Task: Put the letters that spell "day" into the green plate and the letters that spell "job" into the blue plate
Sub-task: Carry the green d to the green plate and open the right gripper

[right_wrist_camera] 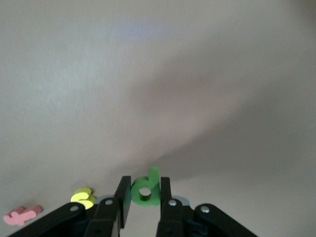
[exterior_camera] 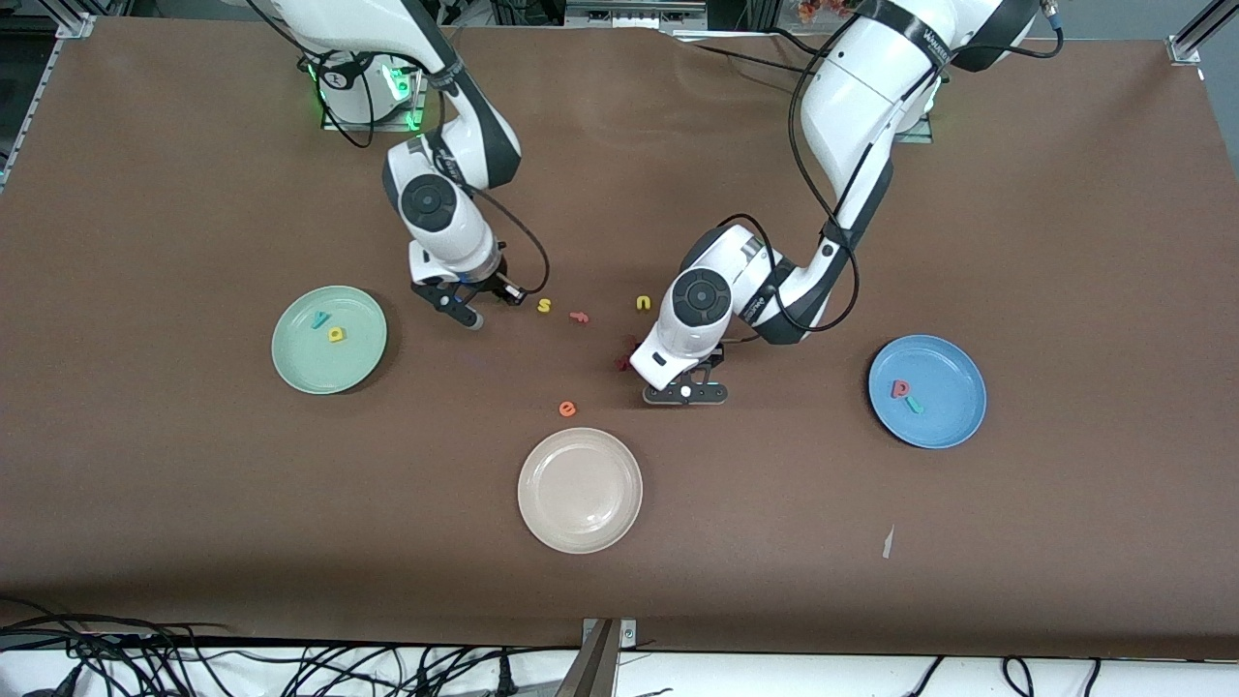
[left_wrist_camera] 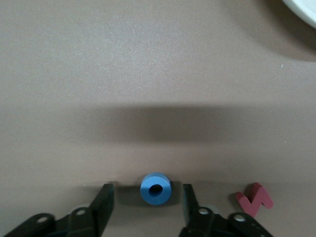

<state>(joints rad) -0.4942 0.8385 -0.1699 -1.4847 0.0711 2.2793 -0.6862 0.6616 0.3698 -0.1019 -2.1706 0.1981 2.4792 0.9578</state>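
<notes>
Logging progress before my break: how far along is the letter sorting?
Done: the teal y and yellow a lie in the green plate; the pink b and teal j lie in the blue plate. In hand: the right gripper is shut on the green d; the left gripper straddles the blue o, fingers apart from it. Left: plating both.

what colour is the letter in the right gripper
Dark green: the d is pinched in the right gripper, clearest in the right wrist view.

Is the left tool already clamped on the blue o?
No: the left tool's fingers stand apart from the blue o with gaps showing.
</notes>
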